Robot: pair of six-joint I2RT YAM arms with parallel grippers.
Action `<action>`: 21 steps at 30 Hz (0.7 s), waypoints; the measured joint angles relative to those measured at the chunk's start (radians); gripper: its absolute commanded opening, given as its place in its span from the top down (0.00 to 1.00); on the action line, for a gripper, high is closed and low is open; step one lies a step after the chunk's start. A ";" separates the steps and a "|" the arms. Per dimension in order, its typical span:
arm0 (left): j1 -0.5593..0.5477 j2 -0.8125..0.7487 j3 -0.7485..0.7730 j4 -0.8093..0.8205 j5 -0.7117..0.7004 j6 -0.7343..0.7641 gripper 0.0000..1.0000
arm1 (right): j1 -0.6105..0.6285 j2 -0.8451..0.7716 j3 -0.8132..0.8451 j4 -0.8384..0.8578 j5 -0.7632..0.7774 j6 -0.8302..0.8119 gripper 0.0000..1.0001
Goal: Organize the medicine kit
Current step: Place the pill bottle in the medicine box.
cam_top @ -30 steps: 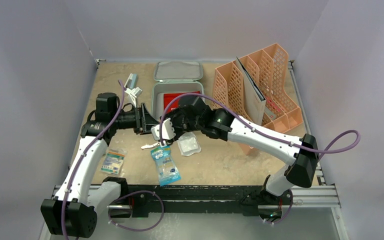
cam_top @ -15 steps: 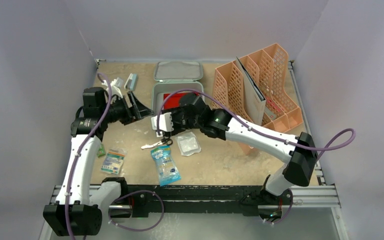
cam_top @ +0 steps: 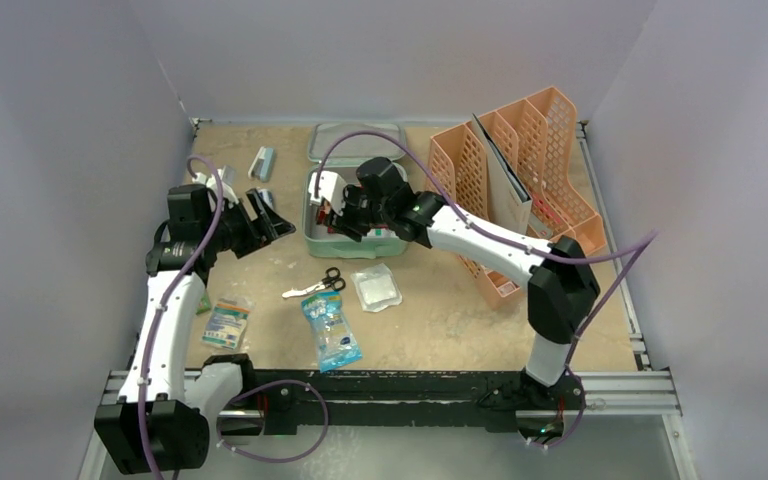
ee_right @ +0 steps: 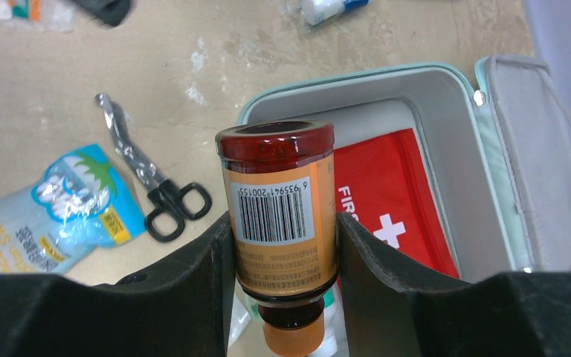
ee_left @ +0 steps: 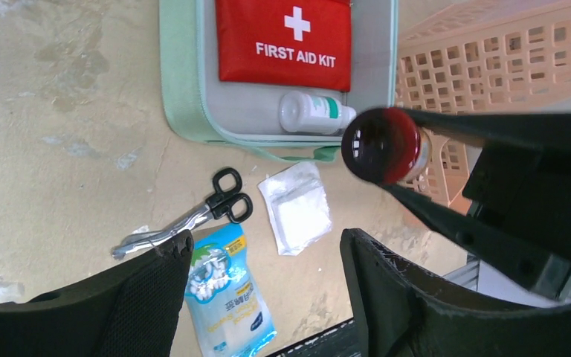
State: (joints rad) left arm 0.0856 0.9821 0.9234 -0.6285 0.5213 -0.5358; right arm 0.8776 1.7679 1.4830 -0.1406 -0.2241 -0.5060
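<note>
Kit (ee_right: 357, 74) below bottle (ee_right: 281, 190) in right tool (ee_right: 282, 245)

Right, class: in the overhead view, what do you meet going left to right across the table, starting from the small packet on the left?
Small packet → scissors → white gauze pad → peach file rack. The blue bag overlaps the scissors and the pad, so it is left out.

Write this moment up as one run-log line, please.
right claw: gripping brown bottle over open green box | left claw: open, empty, left of box | box: red pouch, white bottle inside
</note>
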 measured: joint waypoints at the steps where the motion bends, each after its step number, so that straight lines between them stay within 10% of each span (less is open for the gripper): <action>1: 0.002 0.001 -0.006 0.000 -0.003 0.005 0.29 | -0.008 0.019 0.015 0.002 -0.003 0.027 0.71; 21: 0.005 -0.084 -0.056 -0.010 -0.059 0.132 0.29 | -0.082 0.338 0.187 0.011 -0.091 0.124 0.67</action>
State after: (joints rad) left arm 0.0906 0.8986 0.8677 -0.6384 0.4625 -0.4034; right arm 0.7959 2.1056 1.6703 -0.1295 -0.3153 -0.3820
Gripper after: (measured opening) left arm 0.708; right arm 0.495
